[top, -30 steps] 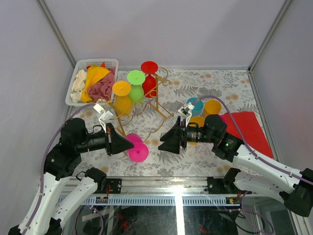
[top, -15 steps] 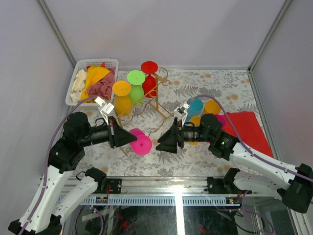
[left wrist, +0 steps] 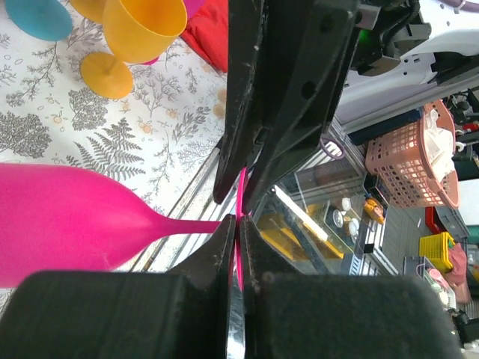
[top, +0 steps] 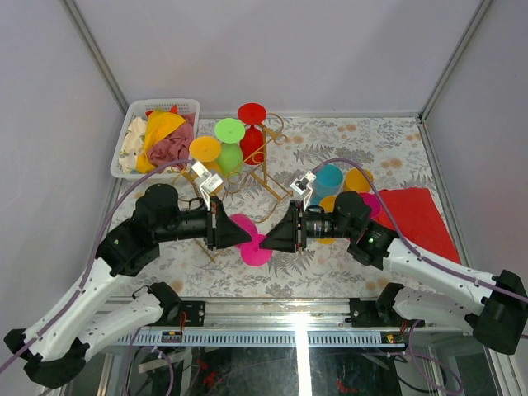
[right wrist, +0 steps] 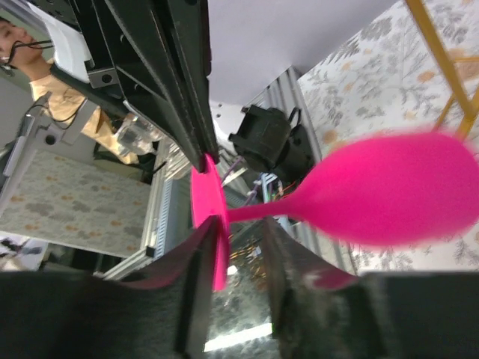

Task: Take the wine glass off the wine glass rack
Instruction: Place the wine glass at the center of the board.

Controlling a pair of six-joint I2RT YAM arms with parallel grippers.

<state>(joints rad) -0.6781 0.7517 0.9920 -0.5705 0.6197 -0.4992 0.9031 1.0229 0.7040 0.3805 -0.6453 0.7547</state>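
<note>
Left gripper (left wrist: 236, 228) is clamped on the pink wine glass (left wrist: 67, 224) foot, mid-air, off the wine glass rack (top: 276, 188), near side. Right gripper (right wrist: 243, 232) jaws apart astride same foot. Looks like handover; next: right must clamp before left lets go.

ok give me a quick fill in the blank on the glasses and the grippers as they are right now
1. The left gripper is shut on the foot of the ___ wine glass.
2. ___ wine glasses sit on the wine glass rack.
3. On that rack, the glass between the yellow glass and the red glass is ___.
Missing words: pink; three; green.
</note>
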